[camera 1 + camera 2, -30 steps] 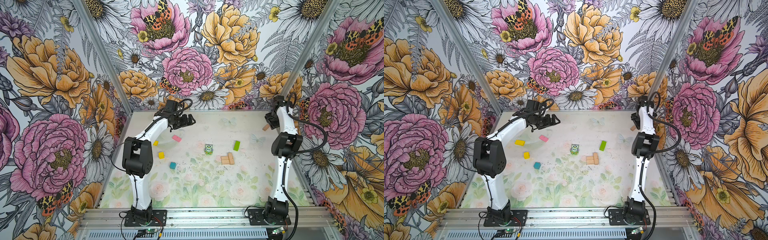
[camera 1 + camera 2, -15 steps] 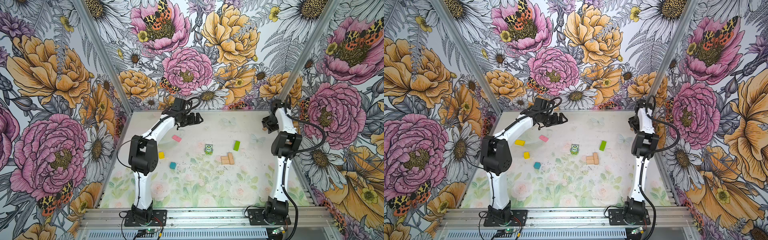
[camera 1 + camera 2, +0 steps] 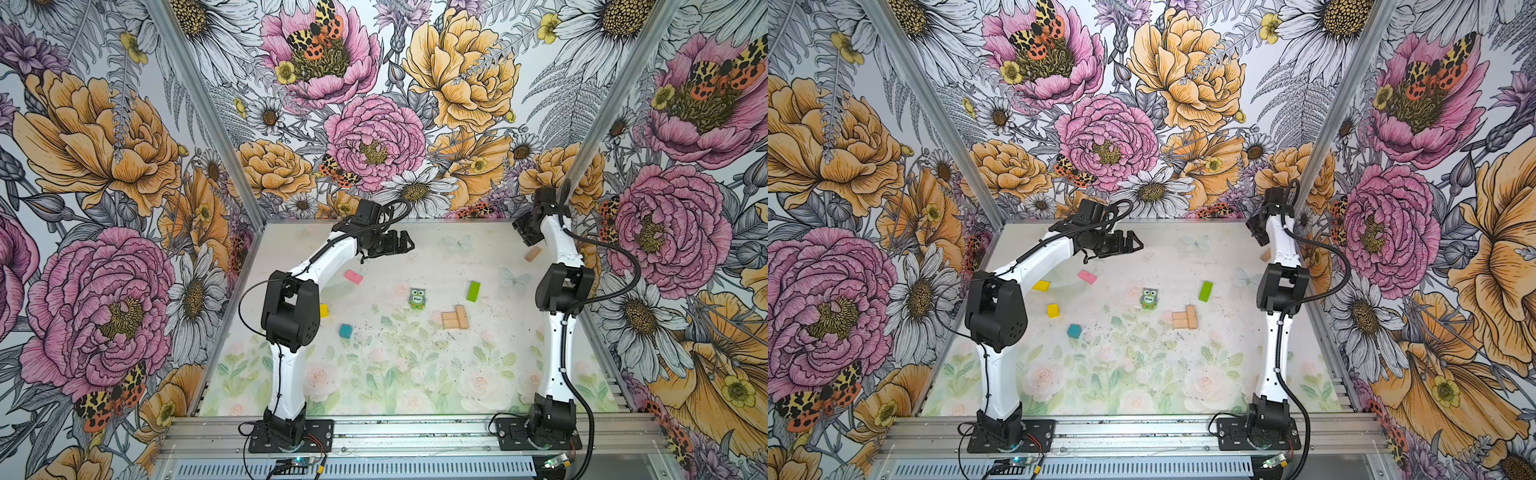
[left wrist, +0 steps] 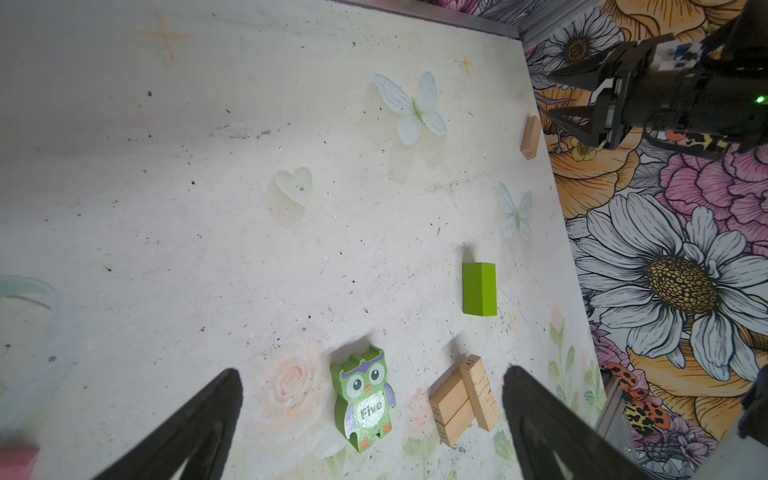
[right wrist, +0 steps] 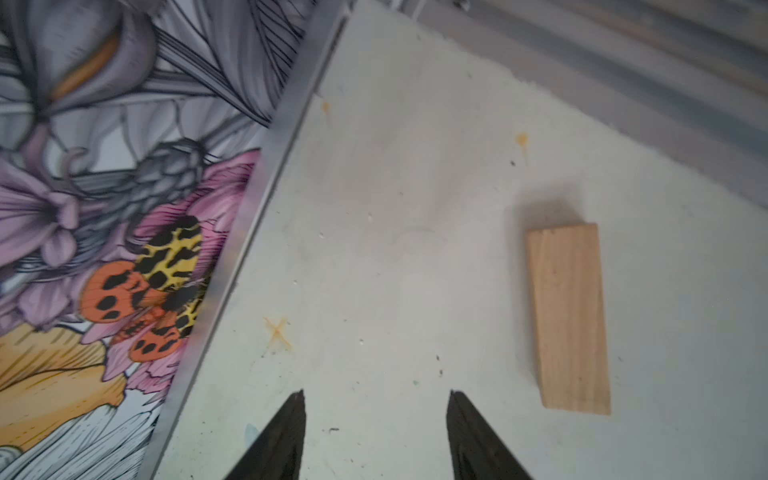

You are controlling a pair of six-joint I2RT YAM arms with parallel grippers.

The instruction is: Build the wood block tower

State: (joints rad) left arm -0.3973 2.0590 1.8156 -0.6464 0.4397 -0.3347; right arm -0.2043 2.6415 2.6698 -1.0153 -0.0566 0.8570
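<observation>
Pale, scuffed matting printed with faint roses and butterflies covers the table (image 3: pixel 436 374). Walls (image 3: pixel 374 137) of bold floral wallpaper box it in on three sides, and an aluminium rail (image 3: pixel 415 432) along the near edge carries both arm bases.

The wood blocks lie flat on the mat, none stacked. Three tan bars (image 3: pixel 455 319) touch one another right of centre. The owl piece (image 3: pixel 417 298) and lime-green bar (image 3: pixel 473 291) lie near them, with the pink bar (image 3: pixel 353 276) and teal cube (image 3: pixel 345 331) further left. A lone tan bar (image 3: pixel 532 253) lies just beside the right wall.

The left gripper (image 3: pixel 406 243) hovers above the far part of the mat, jaws spread wide and empty. The right gripper (image 5: pixel 376 395) hangs over the far right corner, jaws apart with only bare mat between them, and the lone tan bar lies off to one side, untouched.

In both top views the right gripper shows beside its own arm. The left arm's elbow covers part of the yellow cube (image 3: pixel 323 310). The yellow bar (image 3: pixel 1041 285) shows in a top view, just clear of that arm. The right wrist view is blurred, and the left wrist view cuts off the pink bar at its edge.
</observation>
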